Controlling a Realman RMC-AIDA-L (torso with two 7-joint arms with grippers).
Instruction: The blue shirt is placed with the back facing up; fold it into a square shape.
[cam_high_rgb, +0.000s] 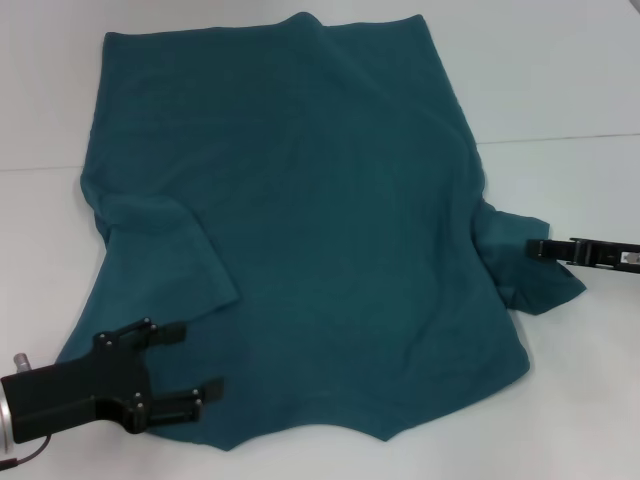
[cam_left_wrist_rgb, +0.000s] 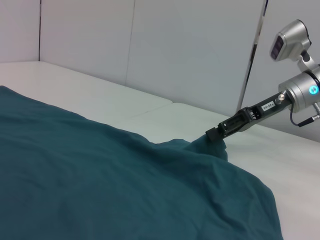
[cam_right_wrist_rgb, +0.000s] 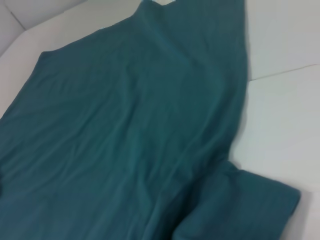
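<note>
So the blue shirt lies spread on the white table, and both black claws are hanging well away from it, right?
Not quite. The blue shirt is spread on the table, but the right gripper meets its sleeve, as the left wrist view shows, and the left gripper is at its near corner.

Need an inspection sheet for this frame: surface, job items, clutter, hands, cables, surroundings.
Surface: white tabletop with a seam line on the right.
Job items: large dark teal-blue short-sleeved fabric shirt spread flat, plain side up, left sleeve folded inward onto the body, right sleeve sticking out.
Clutter: nothing seen.
Hands: black left hand open, at the shirt's near left edge; black right hand closing on the right sleeve's edge.
Cables: thin cable behind the left wrist; a short cable at the right wrist.
Surroundings: pale wall panels behind the table.
</note>
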